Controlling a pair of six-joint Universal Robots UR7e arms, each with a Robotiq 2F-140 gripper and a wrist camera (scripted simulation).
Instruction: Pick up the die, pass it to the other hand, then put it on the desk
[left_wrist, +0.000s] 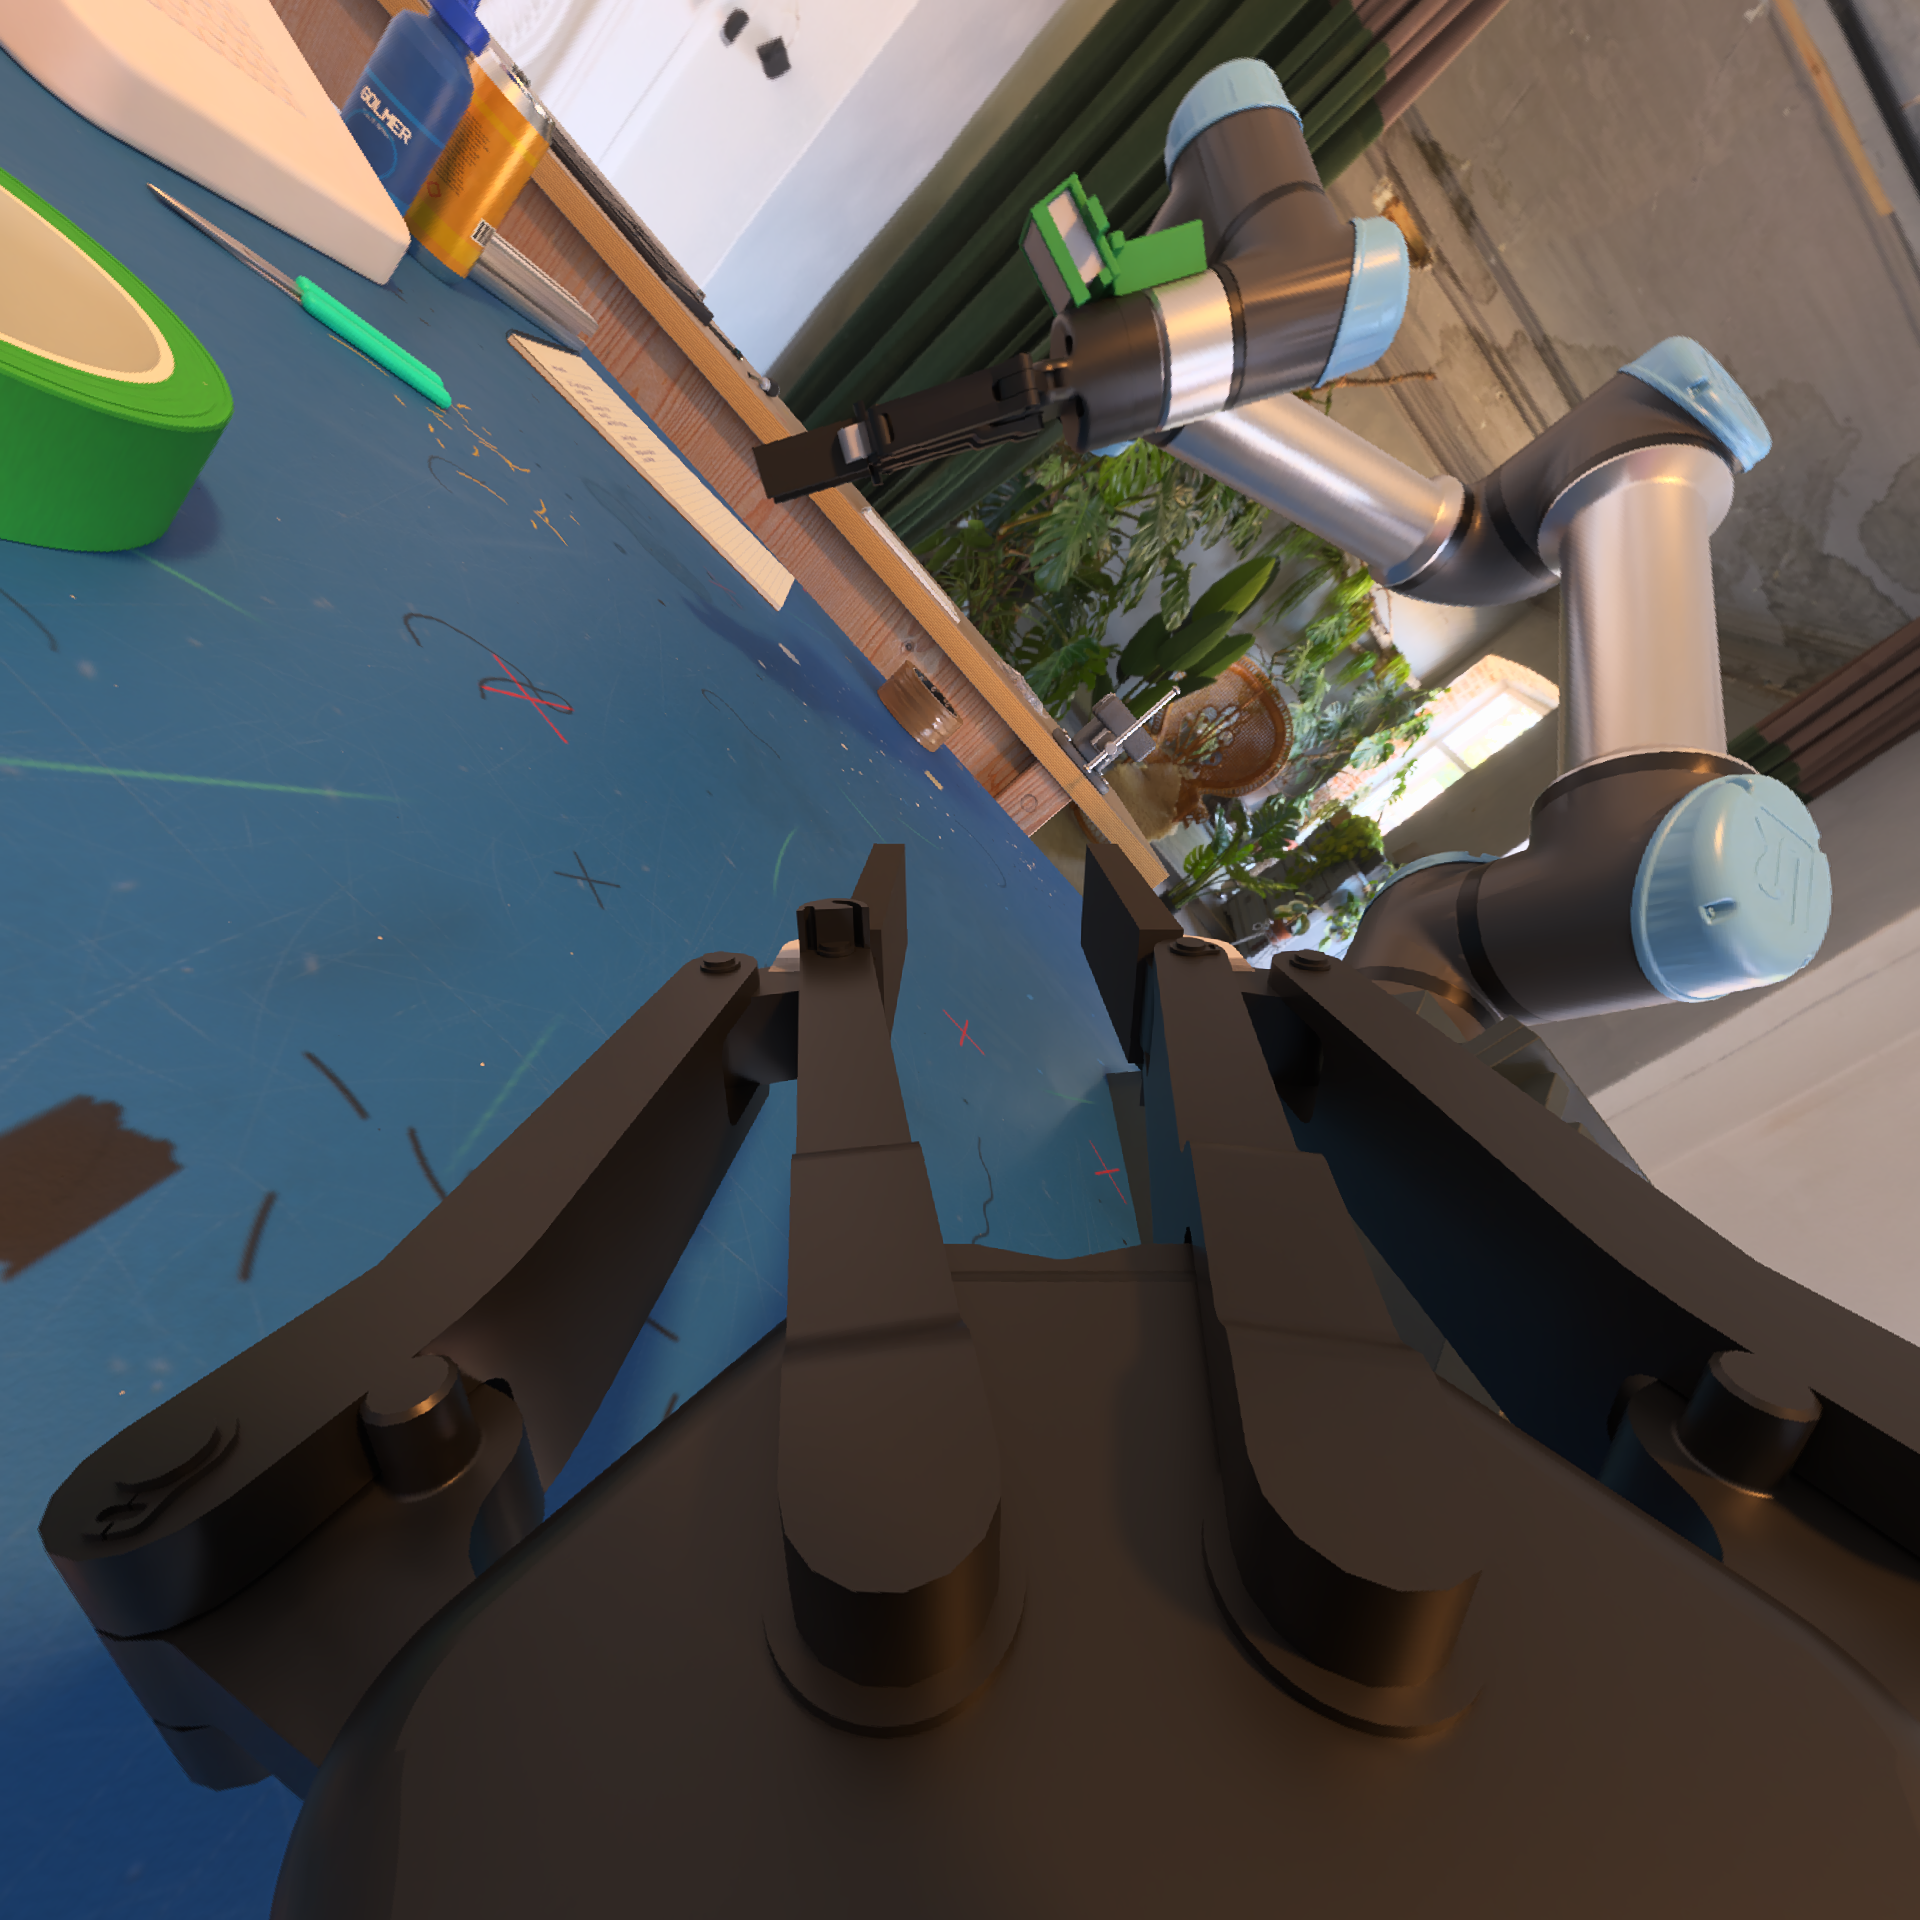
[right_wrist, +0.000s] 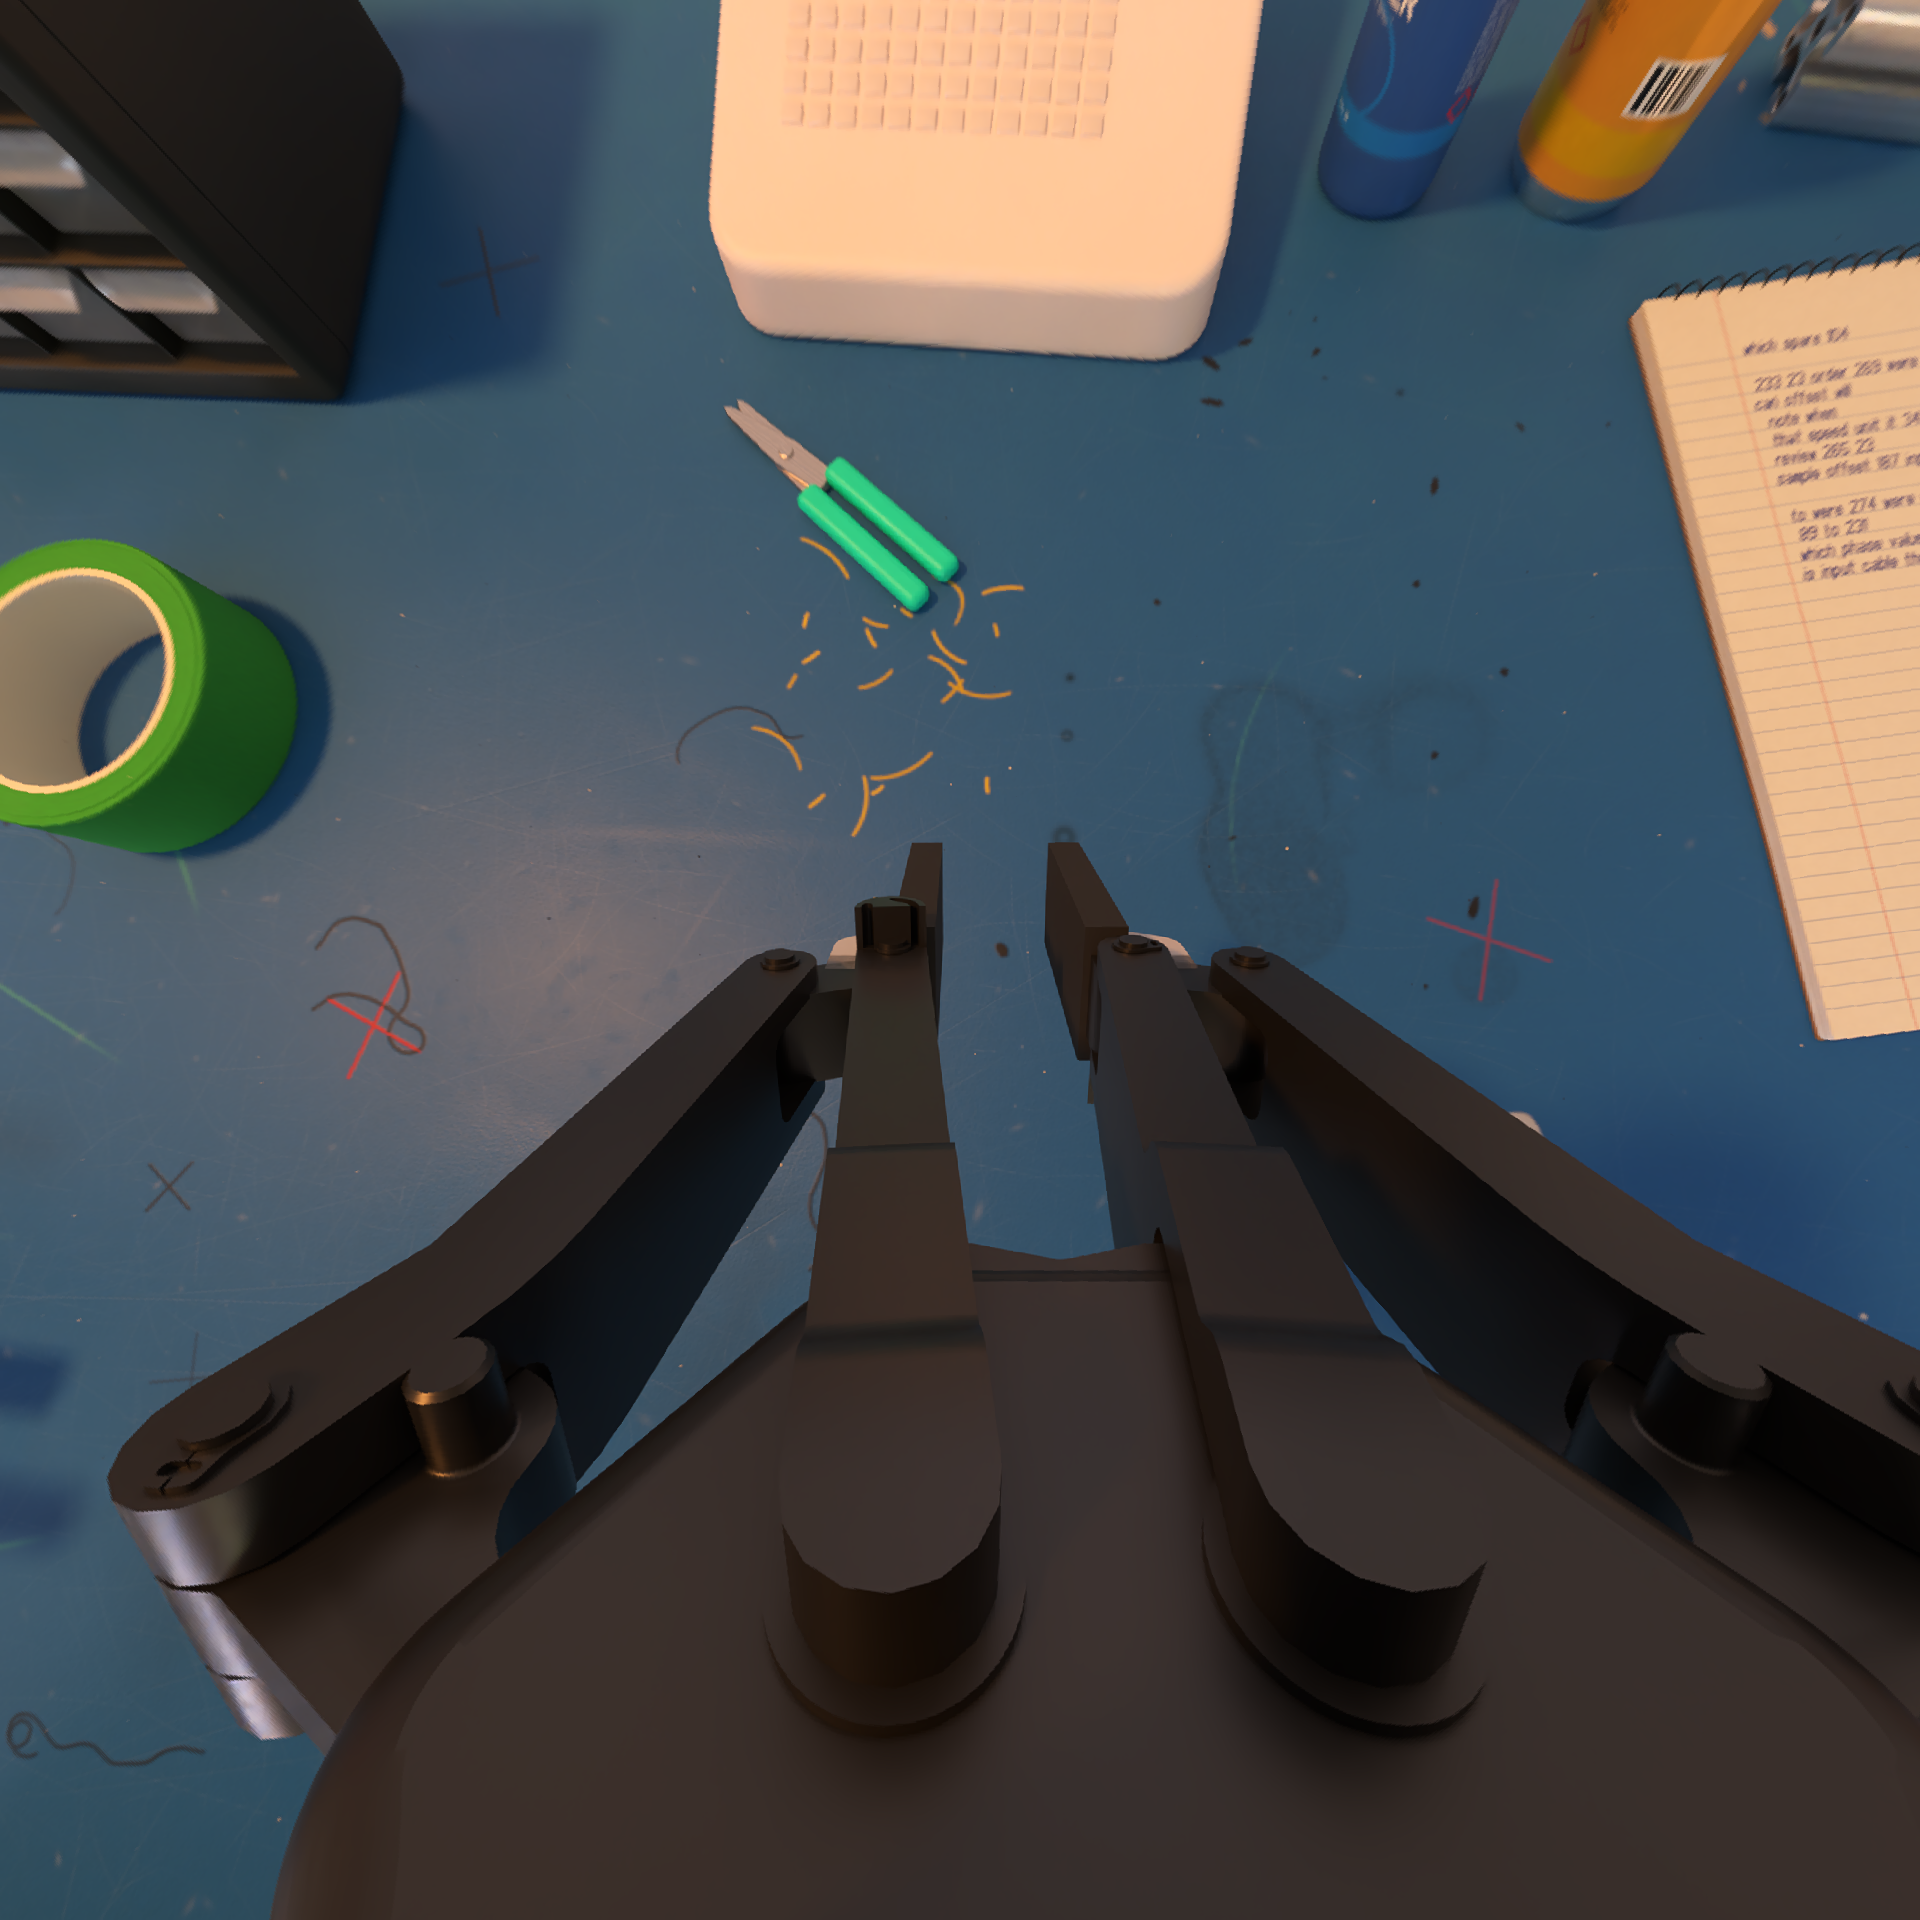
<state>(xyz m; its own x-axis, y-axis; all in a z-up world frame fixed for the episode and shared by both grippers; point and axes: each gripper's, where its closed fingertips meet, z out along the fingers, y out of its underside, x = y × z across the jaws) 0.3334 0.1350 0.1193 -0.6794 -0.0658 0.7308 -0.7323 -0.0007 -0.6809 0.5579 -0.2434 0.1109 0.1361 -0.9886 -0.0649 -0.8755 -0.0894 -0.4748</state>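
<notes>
Blue desk (right_wrist: 582, 935) (die unseen), green snips (right_wrist: 852, 509).

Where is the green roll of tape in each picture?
Left wrist view: the green tape roll lies at the far left edge, partly cut off, on the blue mat.
Right wrist view: the roll lies at the left edge, about mid-height.
Shared landmark: the green-handled scissors, between the roll and the white box.

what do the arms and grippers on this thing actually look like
Both grippers, the left gripper and the right gripper, are matte dark grey-black linkages with pinned pivot joints and flat rectangular pads on two jaws. The right arm has silver tubes, dark joints and pale blue round caps, one embossed with a mark, plus a green camera bracket at the wrist.
</notes>
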